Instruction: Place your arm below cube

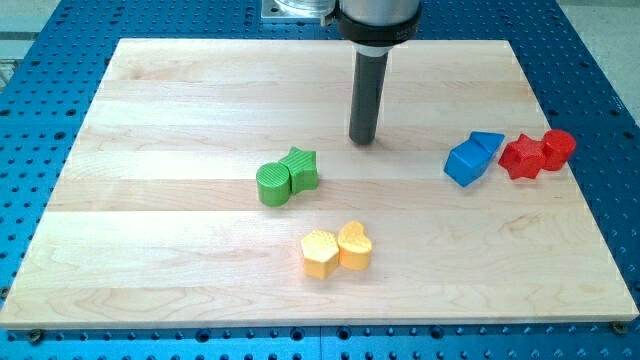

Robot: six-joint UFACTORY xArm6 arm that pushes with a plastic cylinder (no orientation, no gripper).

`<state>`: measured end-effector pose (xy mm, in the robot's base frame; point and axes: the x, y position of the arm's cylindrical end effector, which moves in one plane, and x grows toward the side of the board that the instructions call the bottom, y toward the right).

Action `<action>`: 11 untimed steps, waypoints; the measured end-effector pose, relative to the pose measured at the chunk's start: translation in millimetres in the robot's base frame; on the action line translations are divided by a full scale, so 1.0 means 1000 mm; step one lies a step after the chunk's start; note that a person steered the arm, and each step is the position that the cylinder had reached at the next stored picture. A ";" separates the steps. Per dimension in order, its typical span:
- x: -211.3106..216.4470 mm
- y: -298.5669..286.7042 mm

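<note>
Aiming at: the blue cube [465,163], which is sitting toward the view's right on the bench [150,250]; the spot I am wanting is the bare wood just under it, toward the view's bottom.
Where I am standing: my tip [363,140] is resting on the wood well to the view's left of the blue cube and a little higher in the view, touching no block.
Claw: I am carrying none; my arm is ending in a plain dark rod, so nothing is opening, closing or holding.
Neighbours of the cube: a second blue block [488,143] is leaning against its upper right side, and a red star-like block [521,157] with a red cylinder [559,147] is lying further right.
Other blocks: a green cylinder [272,185] and green star [301,168] are touching each other down and left of my tip; a yellow hexagon [319,253] and yellow heart [354,245] are paired nearer the bottom.
Path I am judging best: sliding down and to the right in a slant, passing between the yellow pair and the blue cube, where the wood is looking open.
Doing it well: I am planning to arrive from below the cube, not from its side, and to stop short of its lower face.
Risk I am weighing: cutting the corner too tightly is likely to nudge the cube into its blue neighbour.
</note>
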<state>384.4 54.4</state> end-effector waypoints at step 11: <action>0.129 0.074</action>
